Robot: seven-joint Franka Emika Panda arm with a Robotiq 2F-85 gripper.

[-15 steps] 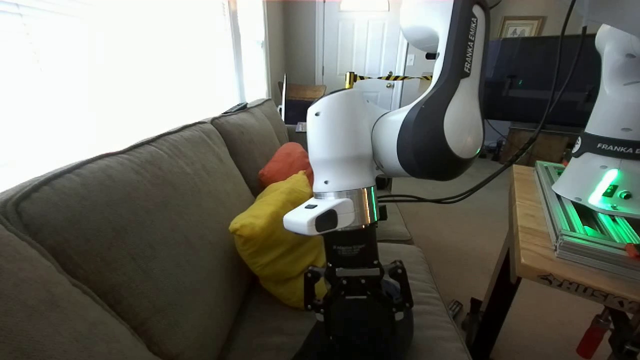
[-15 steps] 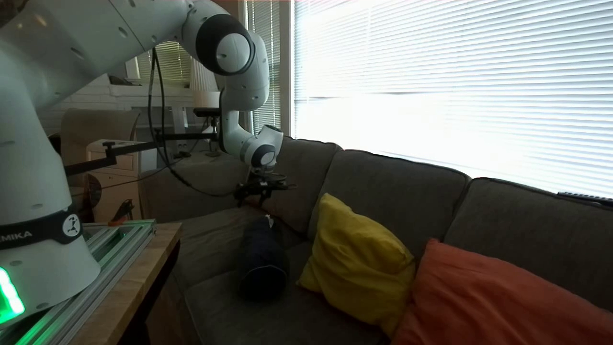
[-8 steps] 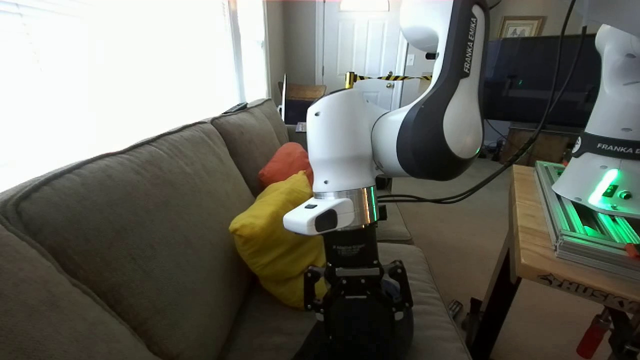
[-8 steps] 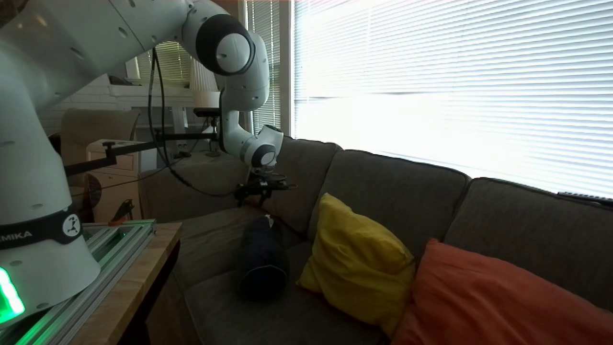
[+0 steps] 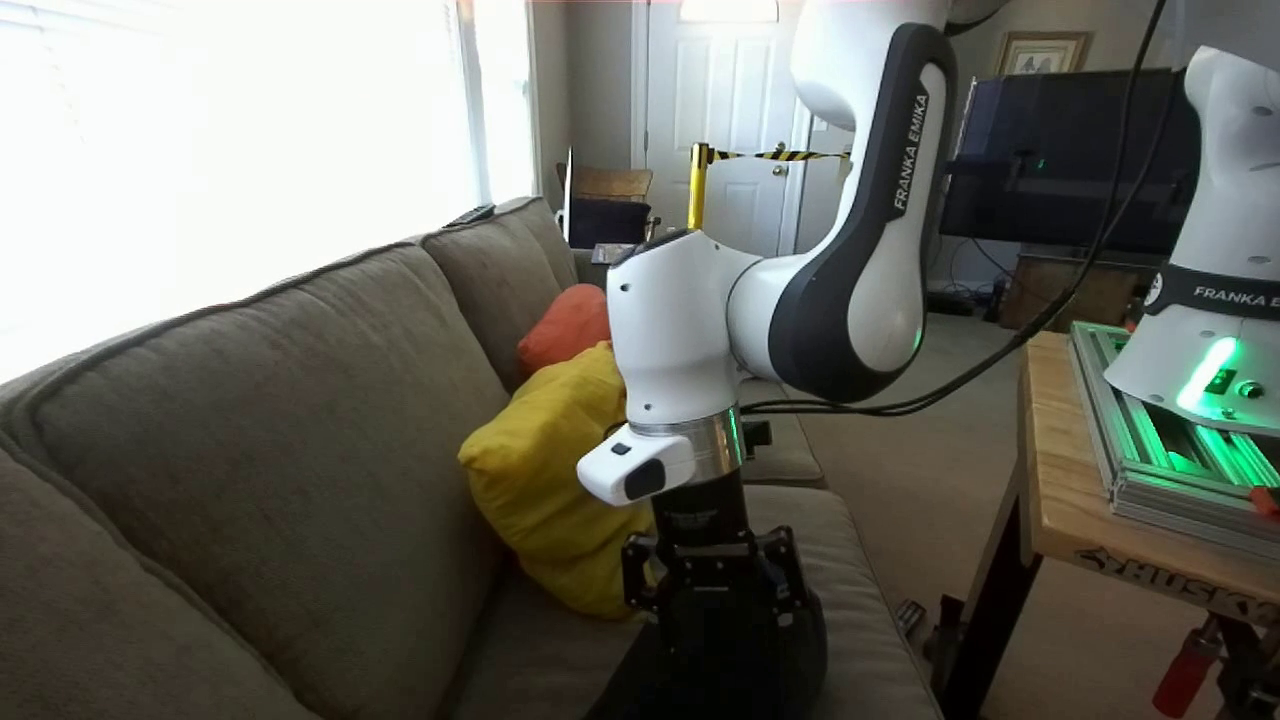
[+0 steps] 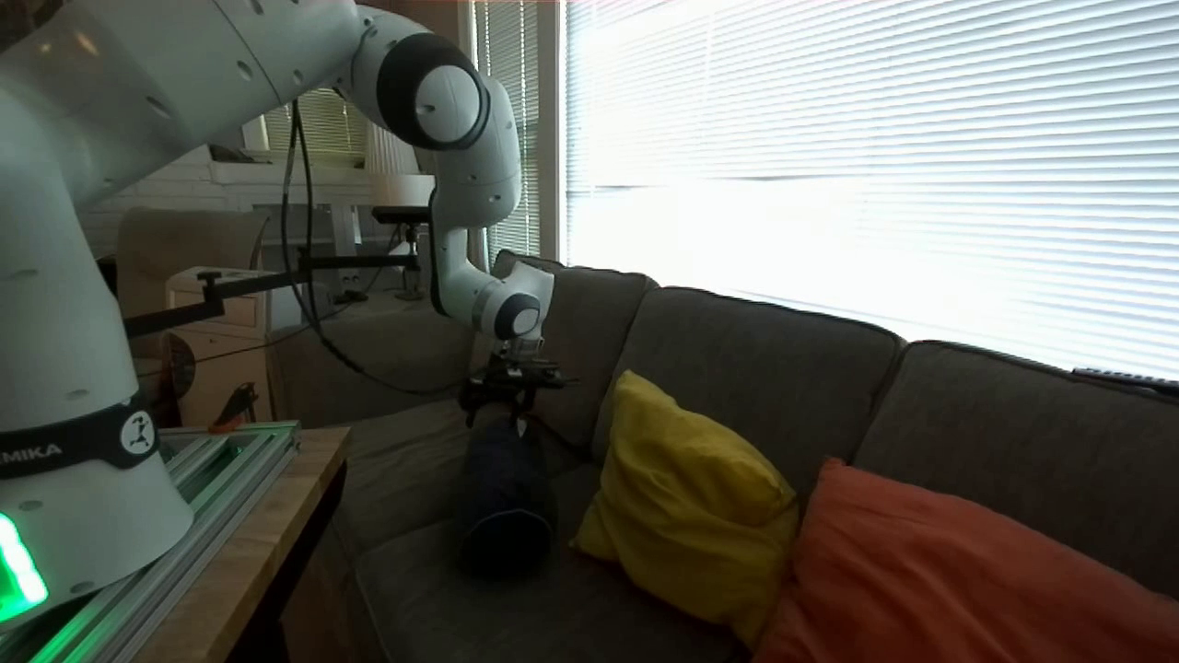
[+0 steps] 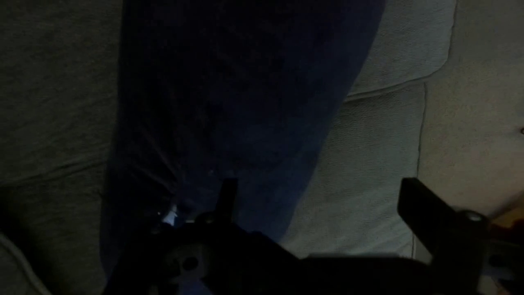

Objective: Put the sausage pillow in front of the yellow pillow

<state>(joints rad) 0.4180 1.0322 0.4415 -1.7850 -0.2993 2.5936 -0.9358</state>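
On the sofa [image 6: 764, 359], the yellow pillow [image 6: 691, 502] leaned between the orange-red cushion [image 6: 949, 571] and the sausage pillow [image 6: 505, 488], above whose end the gripper [image 7: 319, 184] hung, spread wide and holding nothing.

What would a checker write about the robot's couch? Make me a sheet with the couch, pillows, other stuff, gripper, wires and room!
Surface: cushioned grey-brown couch.
Job's things: sausage pillow lies on the couch; yellow pillow leans against the backrest.
Clutter: orange-red cushion beside the yellow pillow; dark remote-like thing on top of the backrest.
Grippers: the gripper is open at one end of the sausage pillow; can't tell if it touches.
Cables: black cables hang beside the arm.
Surroundings: bright window, white door, wooden-topped bench.
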